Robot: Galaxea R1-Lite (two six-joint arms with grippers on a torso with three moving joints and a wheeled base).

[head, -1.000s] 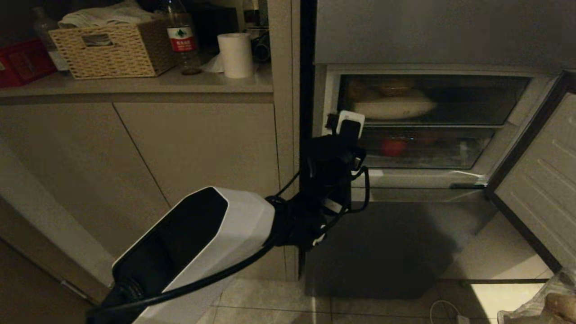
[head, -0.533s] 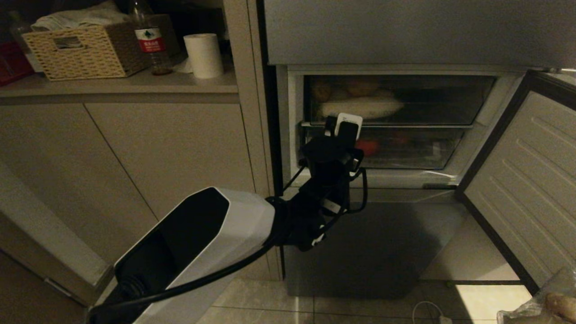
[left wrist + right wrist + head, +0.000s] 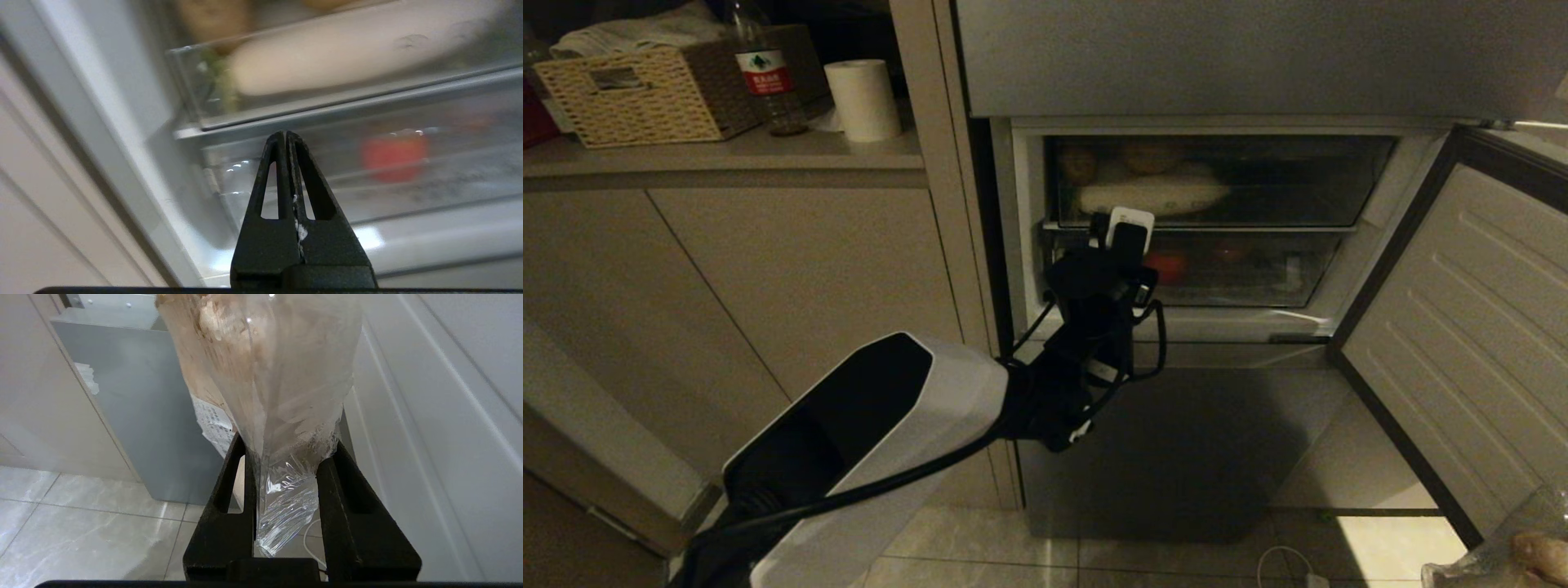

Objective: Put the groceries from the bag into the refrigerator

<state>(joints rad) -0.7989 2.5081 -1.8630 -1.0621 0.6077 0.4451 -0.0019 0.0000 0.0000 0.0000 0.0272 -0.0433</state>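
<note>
The refrigerator [image 3: 1258, 65] stands with one lower door [image 3: 1462, 327] swung wide to the right. Behind it are two clear drawers. The upper drawer holds a long white vegetable [image 3: 1152, 196] and the lower one something red [image 3: 1168, 265]. My left gripper [image 3: 285, 134] is shut and empty, close in front of the drawers' left end, level with the rail between them. My right gripper [image 3: 290, 443] is shut on a clear plastic pack of pale beige lumps [image 3: 261, 367], low beside the open door; the pack also shows in the head view's corner [image 3: 1531, 555]. The bag is in view.
Left of the fridge, a counter over beige cabinet doors [image 3: 800, 269] carries a wicker basket [image 3: 629, 90], a red-labelled water bottle [image 3: 760, 73] and a paper roll [image 3: 862, 98]. A white cable [image 3: 1282, 563] lies on the tiled floor below the open door.
The whole head view has slid left, so the camera has moved. My left gripper, before at the fridge's left frame, now sits in front of the drawers. Both grippers keep their state.
</note>
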